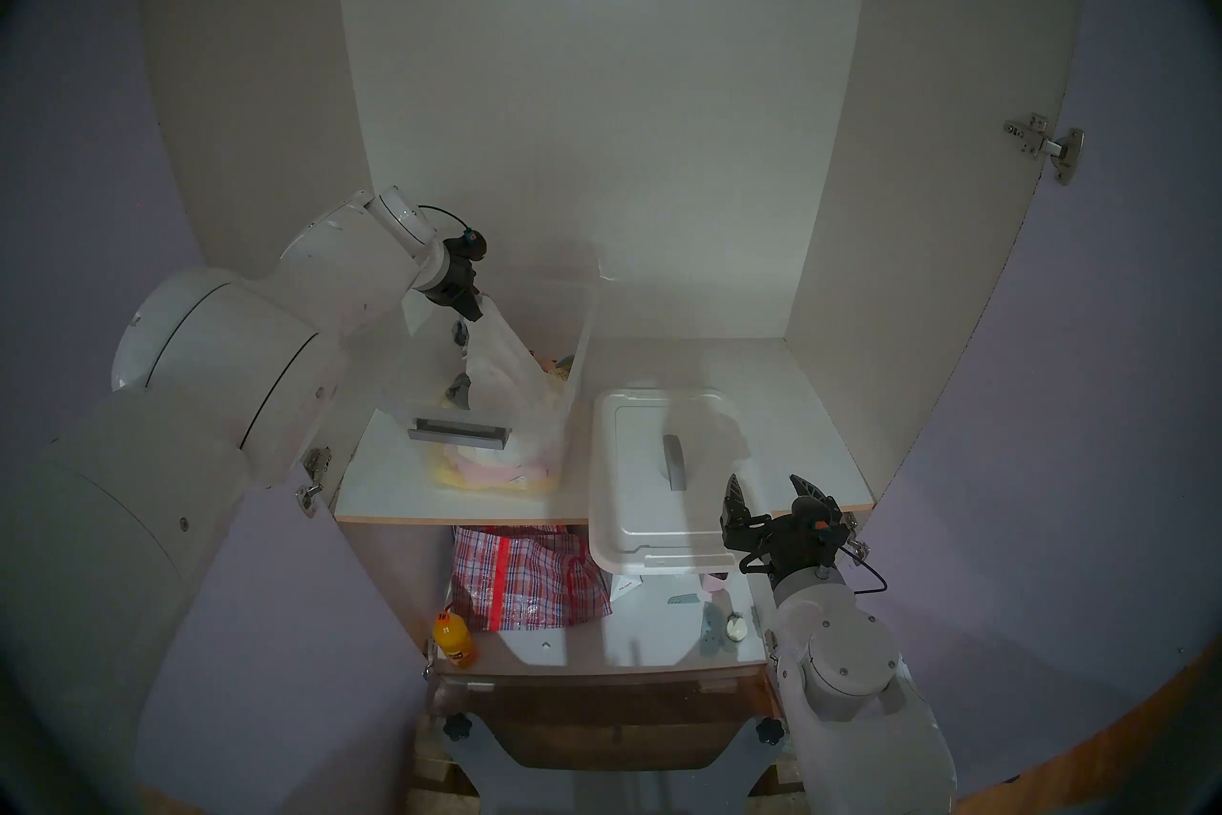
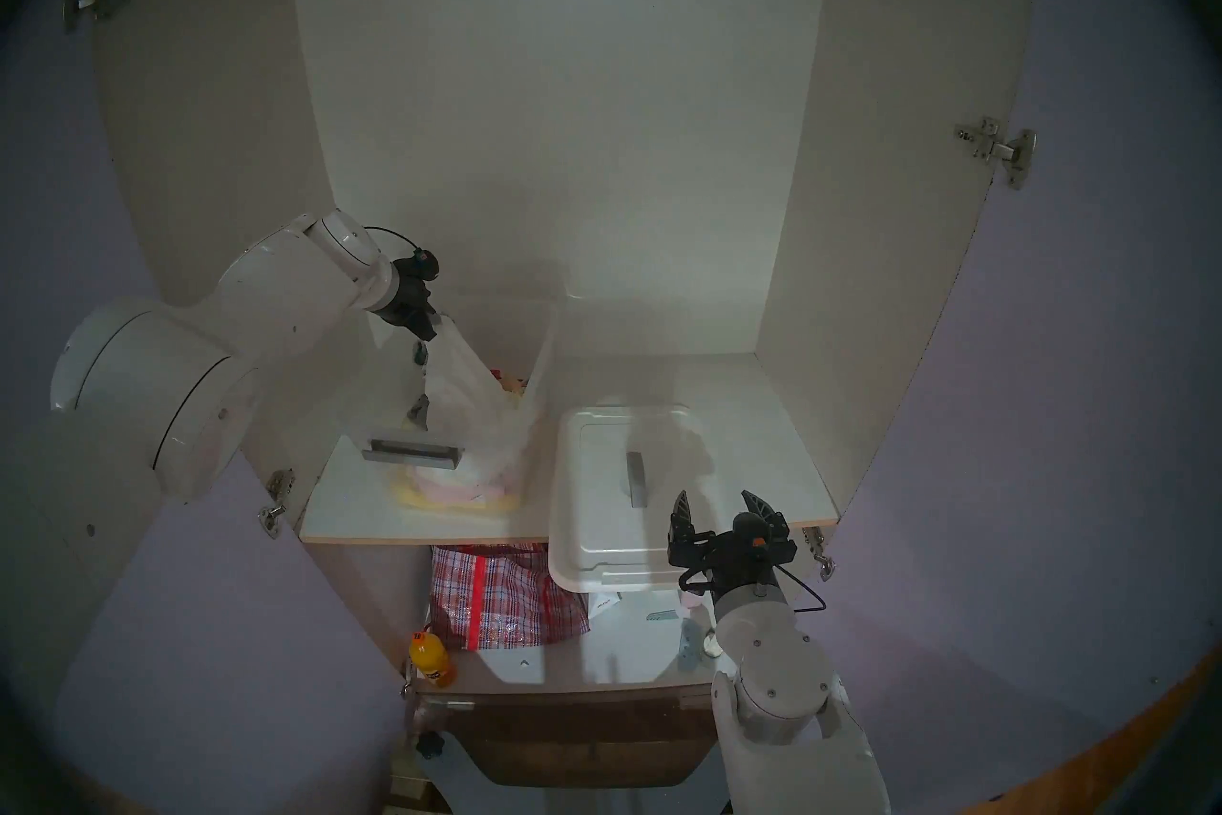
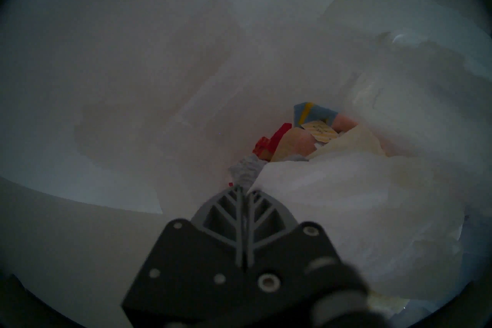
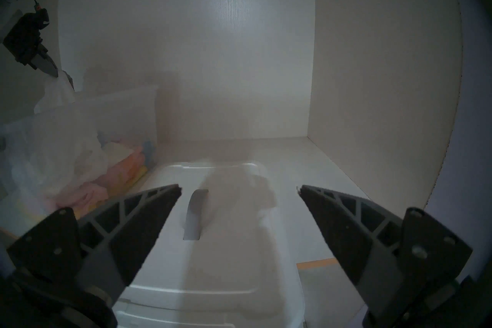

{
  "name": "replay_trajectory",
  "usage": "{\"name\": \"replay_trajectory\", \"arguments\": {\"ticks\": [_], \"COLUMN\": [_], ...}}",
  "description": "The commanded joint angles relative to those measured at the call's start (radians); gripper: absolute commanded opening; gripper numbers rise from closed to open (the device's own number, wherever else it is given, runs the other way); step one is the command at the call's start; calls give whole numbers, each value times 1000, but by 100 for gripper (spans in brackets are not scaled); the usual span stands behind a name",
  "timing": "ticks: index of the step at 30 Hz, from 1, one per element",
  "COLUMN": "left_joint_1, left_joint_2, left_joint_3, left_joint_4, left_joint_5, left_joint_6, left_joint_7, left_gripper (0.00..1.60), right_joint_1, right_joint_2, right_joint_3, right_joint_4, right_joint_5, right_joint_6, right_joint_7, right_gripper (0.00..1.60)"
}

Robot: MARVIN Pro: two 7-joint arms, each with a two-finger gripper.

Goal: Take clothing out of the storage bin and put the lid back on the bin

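Two grippers, itemised from the near edge of the cupboard inward. Right gripper (image 1: 772, 493): jaws spread wide and empty, pointing roughly level into the cupboard, at the front of the shelf (image 1: 383, 483). Lid (image 1: 635, 503): flat, white, opaque, lying on the shelf directly ahead of and below the right gripper, its near end overhanging the shelf edge; grey arched handle (image 4: 195, 215) showing between the two spread fingers in the right wrist view. Storage bin (image 1: 582, 344): see-through, uncovered, standing on the shelf just beside the lid, to the left of the right gripper, with a grey bar latch (image 1: 459, 431) on its near short side; coloured folded items sit in its bottom. Left gripper (image 1: 471, 312): jaws clenched together on the top of the clothing (image 1: 506, 360), above the bin's open top and angled downward. Clothing: thin white wrinkled fabric, hanging taut from the fingertips down into the bin, its lower part inside the walls. Grey ruffled garment (image 3: 246, 169): a small piece showing just beyond the left fingertips, beside the white fabric. Checked bag (image 1: 522, 575) and orange bottle (image 1: 454, 638): on the lower shelf, on its left side.
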Motion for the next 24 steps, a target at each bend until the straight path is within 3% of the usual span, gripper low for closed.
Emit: {"name": "replay_trajectory", "arguments": {"ticks": [1,24], "left_joint_1": [-63,-33], "left_joint_2": [-6,48], "left_joint_3": [-8,-28], "left_joint_4": [-55,-196], "left_joint_5": [-7,-6], "left_joint_6": [12,69], "left_joint_7": [-33,-44], "left_gripper": [0,0], "right_joint_1": [9,14], "right_joint_2": [-1,-1], "right_joint_3": [-2,-1], "right_joint_4": [-24,-15], "right_joint_5": [-1,0], "right_joint_6": [-6,-6], "right_joint_7": [0,0], "right_gripper": [160,160]}}
